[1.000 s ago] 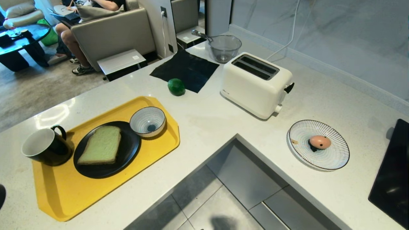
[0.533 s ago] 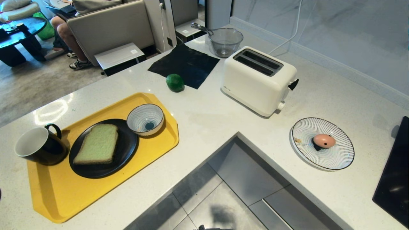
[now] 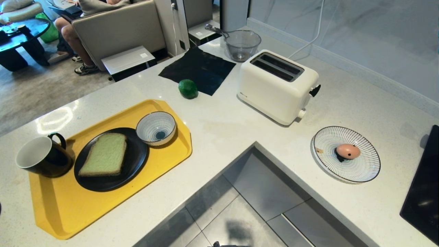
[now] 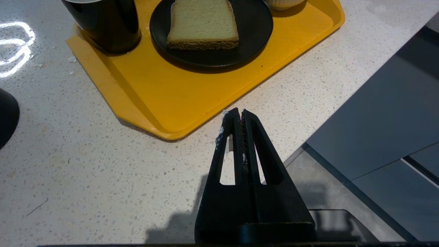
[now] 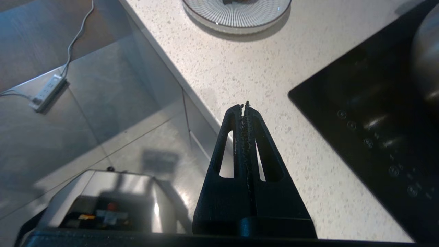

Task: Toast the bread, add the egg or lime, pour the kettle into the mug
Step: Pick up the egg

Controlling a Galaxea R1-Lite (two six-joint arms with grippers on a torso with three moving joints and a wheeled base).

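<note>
- Nothing of the task looks done to me yet. The thick square slice of pale cream bread (image 3: 103,154) lies flat on the round black plate (image 3: 135,161) in the middle of the yellow plastic tray (image 3: 85,209), which sits by the counter's left front edge.
- The cream two-slot toaster (image 3: 277,87) stands in the middle of the white speckled counter (image 3: 223,127), well apart from the tray, both slots empty as far as I can see.
- The glossy black mug with a white interior (image 3: 41,160) stands on the tray's left corner, just beside the black plate; it looks empty.
- The small white bowl with blue stripes (image 3: 156,128) sits at the tray's far edge, nothing in it.
- The round dark green lime (image 3: 188,89) rests on the counter at the near corner of a black cloth (image 3: 199,70), behind the tray.
- The pinkish-tan egg with a black spot (image 3: 347,151) lies on a striped white plate (image 3: 363,171) near the counter's right front edge.
- I can't pick out the kettle for certain.
- So toasting, the egg or lime, and the pour are all left.
- My left gripper (image 4: 239,115) hovers low over the counter just off the tray's near edge, jaws pressed together, holding nothing.
- My right gripper (image 5: 244,107) hangs over the counter's front edge between the striped plate and a black cooktop (image 5: 370,113), jaws together and empty.
</note>
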